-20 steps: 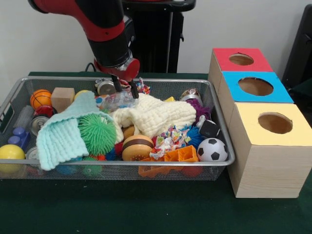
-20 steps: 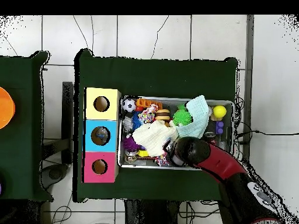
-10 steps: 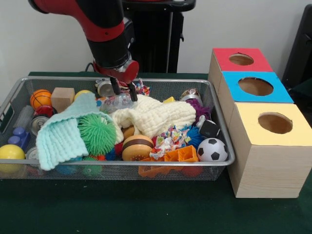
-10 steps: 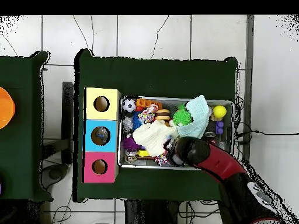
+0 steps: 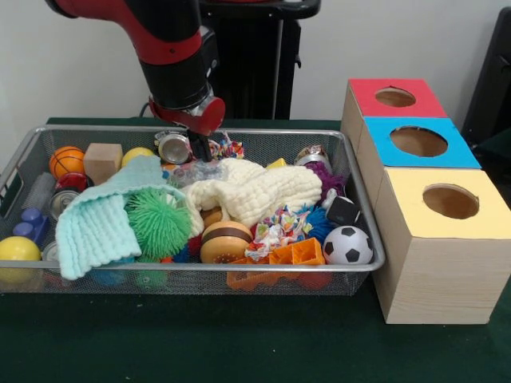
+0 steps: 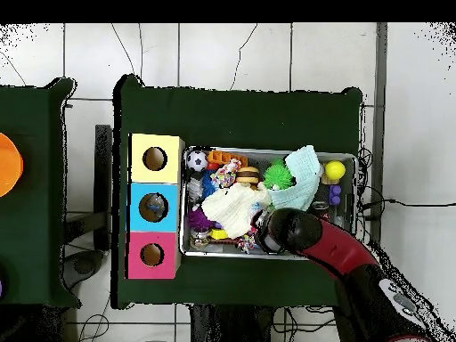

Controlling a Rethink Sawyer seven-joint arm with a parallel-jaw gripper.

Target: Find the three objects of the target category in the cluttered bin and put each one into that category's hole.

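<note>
Dark green tabletop point(image 5: 239, 351), wire bin point(image 5: 363, 239) crammed with toys. Hand point(image 5: 200, 150) low at bin's back wall, gripper closed. Crinkled clear wrapper point(image 5: 194, 169) directly beneath; category holes well off sideways.

A dark green cloth-covered table point(image 5: 200, 343) is carrying everything in the scene. Directly on it a wire mesh bin point(image 5: 363, 239) is sitting, taking up the left and middle of the front view, its long side running left to right. Just right of the bin, a row of three wooden boxes is standing on the cloth, each with a round hole in its coloured top: the yellow-topped box point(image 5: 439, 239) is sitting nearest, the blue-topped box point(image 5: 419, 142) behind it, the red-topped box point(image 5: 394, 97) farthest. The boxes are touching one another in line. In the overhead view the table point(image 6: 240, 116) is showing bare green cloth around the bin point(image 6: 267, 256).
</note>
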